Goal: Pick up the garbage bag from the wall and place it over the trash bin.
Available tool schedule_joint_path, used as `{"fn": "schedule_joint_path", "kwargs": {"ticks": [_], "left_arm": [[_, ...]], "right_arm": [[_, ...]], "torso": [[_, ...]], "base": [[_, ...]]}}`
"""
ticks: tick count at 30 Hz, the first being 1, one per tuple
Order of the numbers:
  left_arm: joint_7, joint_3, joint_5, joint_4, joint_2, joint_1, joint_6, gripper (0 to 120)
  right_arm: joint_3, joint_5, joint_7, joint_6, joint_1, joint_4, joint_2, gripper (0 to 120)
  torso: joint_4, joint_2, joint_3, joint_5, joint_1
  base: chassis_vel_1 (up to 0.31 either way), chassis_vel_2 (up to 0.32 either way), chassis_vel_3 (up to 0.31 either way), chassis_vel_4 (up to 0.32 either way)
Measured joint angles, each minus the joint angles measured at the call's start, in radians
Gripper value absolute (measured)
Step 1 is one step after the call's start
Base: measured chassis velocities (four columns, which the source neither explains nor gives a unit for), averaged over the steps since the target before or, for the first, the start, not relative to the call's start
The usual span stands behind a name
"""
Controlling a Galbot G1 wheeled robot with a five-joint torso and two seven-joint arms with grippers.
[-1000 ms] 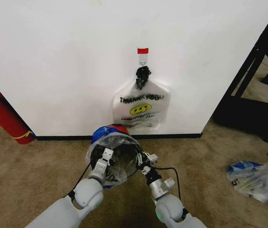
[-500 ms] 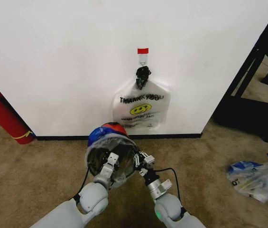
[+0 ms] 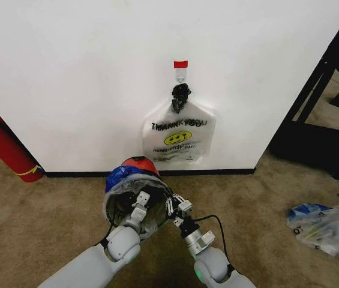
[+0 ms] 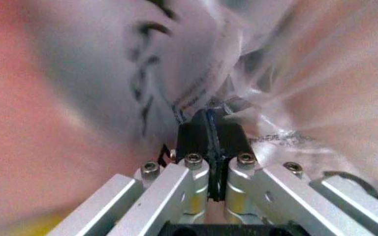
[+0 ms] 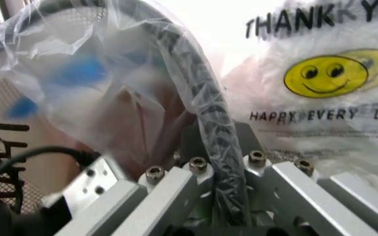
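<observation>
The trash bin (image 3: 138, 162), black mesh with a red base, lies tilted on the carpet below the wall (image 3: 67, 78), its mouth facing me. The garbage bag (image 3: 120, 177), thin translucent film with blue patches, is stretched over its rim. My left gripper (image 3: 140, 201) is at the mouth, shut and empty inside the garbage bag (image 4: 196, 73), as the left gripper (image 4: 208, 119) shows close up. My right gripper (image 3: 175, 207) holds the right side of the rim. In the right wrist view the right gripper (image 5: 219, 143) is shut on the bag-covered black rim (image 5: 190, 86).
A similar smiley bag (image 3: 180, 135) with a black knotted top hangs from the red-taped hook (image 3: 180, 65) just behind the bin. A red fire extinguisher (image 3: 4, 147) leans at the left. A plastic bundle (image 3: 325, 225) lies right, beside a black frame (image 3: 319, 90).
The bin with the bag has shifted a little left and toward me, its mouth turning more my way. My left gripper pushed deeper into the bin; the right moved a little left with the rim, still holding.
</observation>
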Motion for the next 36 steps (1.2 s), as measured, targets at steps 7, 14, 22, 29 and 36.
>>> {"fn": "schedule_joint_path", "kwargs": {"ticks": [7,14,22,29,36], "left_arm": [[0.004,-0.018,0.014,0.003,0.02,-0.009,-0.001,0],[0.015,-0.013,0.011,-0.014,0.016,-0.003,-0.016,0],[0.042,0.01,-0.009,-0.072,0.008,0.022,-0.023,0],[0.043,-0.006,-0.017,-0.142,0.027,0.06,-0.037,0],[0.047,-0.071,-0.036,-0.346,0.088,0.166,-0.04,0]], "right_arm": [[-0.004,0.021,0.02,-0.033,-0.004,0.012,-0.025,0],[0.003,0.054,0.021,-0.039,-0.005,0.021,-0.036,0],[0.003,0.069,0.01,-0.014,0.0,0.008,-0.012,0],[0.006,0.074,0.009,-0.013,0.002,0.001,-0.009,0],[0.006,0.223,0.078,-0.083,0.015,-0.007,-0.017,0]], "torso": [[0.0,0.0,0.0,-0.0001,0.0],[0.0,0.0,0.0,0.0,0.0],[-0.0001,0.0,0.0,-0.0001,0.0],[0.0,0.0,0.0,-0.0001,0.0],[-0.0002,0.0,0.0,0.0,0.0]], "base": [[0.0,0.0,0.0,0.0],[0.0,0.0,0.0,0.0],[0.0,0.0,0.0,0.0],[0.0,0.0,0.0,0.0],[0.0,0.0,0.0,0.0]]}}
